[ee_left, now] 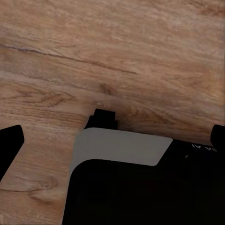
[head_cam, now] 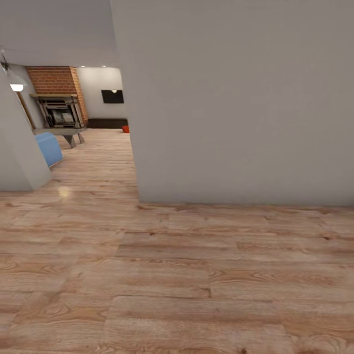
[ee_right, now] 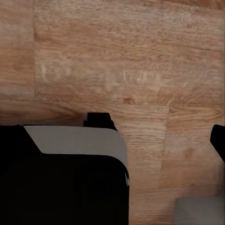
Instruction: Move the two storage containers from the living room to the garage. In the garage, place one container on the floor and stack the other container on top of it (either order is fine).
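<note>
Far down the hall, the living room [head_cam: 73,108] shows with its brick fireplace, black wall TV and low dark cabinet. A small orange-red patch [head_cam: 125,129] by the cabinet, half hidden by the wall corner, looks like one storage container. The garage and its floor are out of view. Over light wood planks, my left gripper [ee_left: 112,140] hangs open and holds nothing, its dark fingertips [ee_left: 10,143] at both picture edges. My right gripper [ee_right: 112,140] also looks open and empty, with one fingertip [ee_right: 218,140] at the edge and the other lost against my dark base.
A big grey wall [head_cam: 236,108] blocks the way straight ahead and to the right. A grey wall corner [head_cam: 17,162] stands at the left, with a blue seat [head_cam: 49,147] and a low table [head_cam: 66,132] behind it. The wood floor [head_cam: 98,162] runs between them towards the living room.
</note>
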